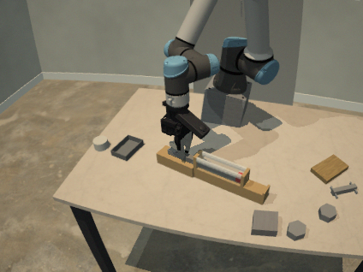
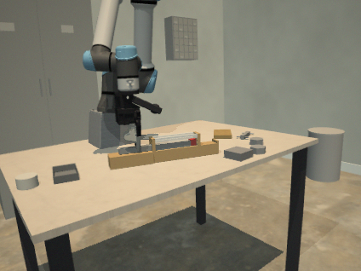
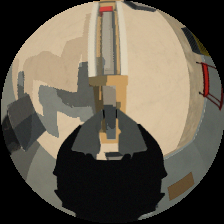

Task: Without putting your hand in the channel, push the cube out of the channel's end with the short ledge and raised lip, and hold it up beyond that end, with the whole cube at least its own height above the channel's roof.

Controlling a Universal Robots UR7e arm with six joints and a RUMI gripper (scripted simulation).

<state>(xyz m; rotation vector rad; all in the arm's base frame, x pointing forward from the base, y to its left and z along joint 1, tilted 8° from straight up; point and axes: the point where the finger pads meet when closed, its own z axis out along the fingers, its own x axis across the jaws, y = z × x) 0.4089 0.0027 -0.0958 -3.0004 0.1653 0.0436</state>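
One push is under way. From the top view, the arm [image 1: 188,68] drops almost straight down over the near end of the channel [image 1: 214,177], wrist vertical, fingers [image 1: 183,147] clamped on a grey pusher [image 1: 176,154] at the channel's mouth. The red cube [image 1: 241,174] sits far down the channel, close to the end with the raised lip [image 1: 266,191].

The exterior view agrees: fingers low over the table [image 2: 106,192], cube inside, near the far end.

In the wrist view the pusher seems to run on under the roof, though it is too blurred to be sure.

Next, I judge: drive the pusher along until the cube drops onto the ledge, then release, reach round and lift.
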